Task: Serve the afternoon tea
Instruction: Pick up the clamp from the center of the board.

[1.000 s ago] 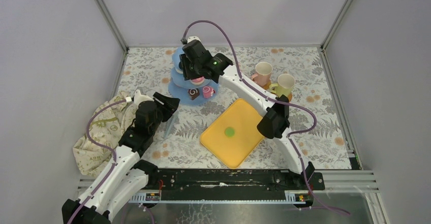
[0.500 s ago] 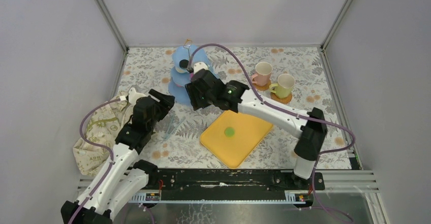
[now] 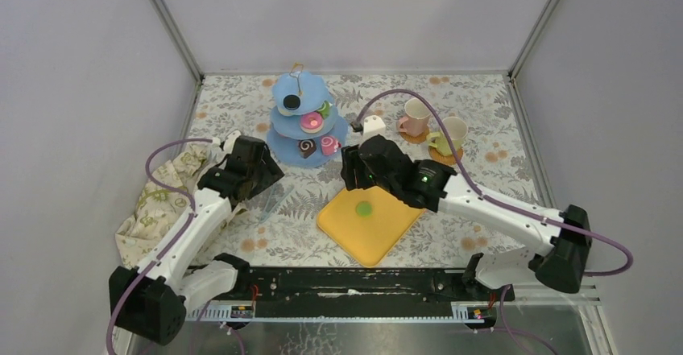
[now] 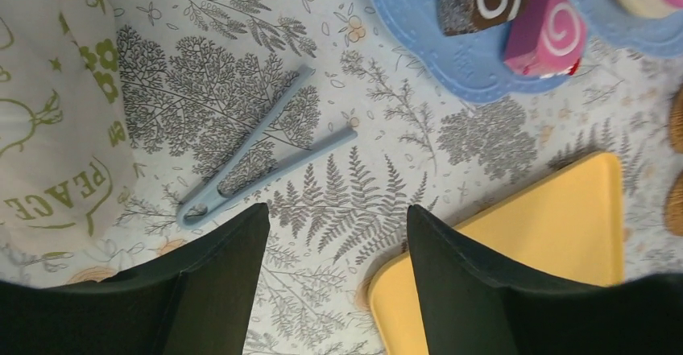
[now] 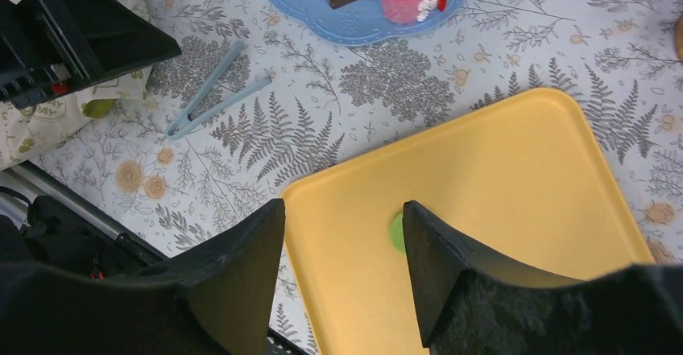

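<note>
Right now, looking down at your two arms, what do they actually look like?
The left arm and the right arm are white tubes linked by chunky black joints. A purple cable loops along each. The right one shows a small green light. Each ends in two blunt, wedge-shaped black fingers.

Yellow tray (image 3: 374,236) on fern-print tablecloth (image 3: 233,105), blue tongs (image 4: 250,138) near crumpled beige green-printed cloth (image 3: 153,218)

1. Bright, even, diffuse light from above; shadows faint and soft.
2. Top view sharp; dull glare on near metal plate (image 3: 362,335).
3. Wrist views sharp mid-frame, slight bending at corners, near edge dark.
</note>
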{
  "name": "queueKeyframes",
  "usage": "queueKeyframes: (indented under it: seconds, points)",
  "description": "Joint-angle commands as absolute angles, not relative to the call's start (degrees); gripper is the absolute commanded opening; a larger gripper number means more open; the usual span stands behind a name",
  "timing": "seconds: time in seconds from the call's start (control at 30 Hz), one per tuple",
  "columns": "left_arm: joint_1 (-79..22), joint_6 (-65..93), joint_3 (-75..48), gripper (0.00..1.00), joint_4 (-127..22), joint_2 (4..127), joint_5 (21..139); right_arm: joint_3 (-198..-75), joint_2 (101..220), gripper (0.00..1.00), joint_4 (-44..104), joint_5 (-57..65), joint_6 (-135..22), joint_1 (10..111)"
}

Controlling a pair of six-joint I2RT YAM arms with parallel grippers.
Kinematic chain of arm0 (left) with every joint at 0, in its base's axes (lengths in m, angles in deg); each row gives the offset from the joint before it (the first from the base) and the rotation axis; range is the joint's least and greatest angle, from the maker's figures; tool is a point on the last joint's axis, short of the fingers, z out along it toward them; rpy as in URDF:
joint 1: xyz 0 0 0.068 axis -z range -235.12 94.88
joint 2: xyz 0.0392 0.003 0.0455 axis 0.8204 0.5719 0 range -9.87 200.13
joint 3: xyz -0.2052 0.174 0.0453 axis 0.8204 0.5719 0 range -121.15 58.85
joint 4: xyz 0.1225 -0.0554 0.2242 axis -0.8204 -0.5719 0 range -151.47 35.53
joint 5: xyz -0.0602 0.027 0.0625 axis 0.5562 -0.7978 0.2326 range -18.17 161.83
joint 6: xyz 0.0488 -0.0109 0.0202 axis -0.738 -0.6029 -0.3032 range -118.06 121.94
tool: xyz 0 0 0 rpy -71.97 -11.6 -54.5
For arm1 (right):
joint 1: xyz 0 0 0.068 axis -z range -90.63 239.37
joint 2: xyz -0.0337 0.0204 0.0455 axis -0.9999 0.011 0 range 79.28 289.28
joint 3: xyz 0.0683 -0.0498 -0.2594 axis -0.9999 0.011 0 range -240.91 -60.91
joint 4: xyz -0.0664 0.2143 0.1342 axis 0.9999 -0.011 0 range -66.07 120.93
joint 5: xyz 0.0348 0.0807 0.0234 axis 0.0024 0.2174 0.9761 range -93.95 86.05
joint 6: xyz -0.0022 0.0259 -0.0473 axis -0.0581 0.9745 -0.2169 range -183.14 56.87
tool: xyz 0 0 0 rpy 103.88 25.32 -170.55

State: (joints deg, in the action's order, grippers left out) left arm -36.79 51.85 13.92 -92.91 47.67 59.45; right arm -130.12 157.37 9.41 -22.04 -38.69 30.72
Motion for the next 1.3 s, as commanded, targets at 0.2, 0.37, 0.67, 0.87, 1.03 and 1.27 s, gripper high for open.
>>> queueKeyframes:
  seconds: [0.2,0.37,0.67,0.87,1.03,1.27]
  points:
    - [-36.93,45.73,9.4,0.71,-105.97,58.69,56.27,-119.6,147.58,0.63,18.27,-21.98,-36.68,30.87]
    - [-37.01,47.04,8.9,0.69,-104.16,62.37,55.49,-115.24,143.45,0.63,21.5,-19.7,-35.81,30.83]
    - [-37.13,46.51,8.97,0.65,-98.49,73.72,53.5,-112.2,138.09,0.63,21.27,-19.68,-35.28,30.82]
    - [-38.84,46.95,9.92,0.64,-94.69,77.43,51.42,-111.72,135.93,0.63,20.3,-19.71,-35.36,30.82]
    - [-39.63,47.07,10.48,0.63,-92.78,78.82,51.27,-111.54,135.32,0.63,19.62,-20.65,-35.66,30.82]
    - [-39.91,49.01,13.67,0.57,-90.08,81.84,52.69,-111.28,134.26,0.64,18.94,-22.11,-35.61,30.87]
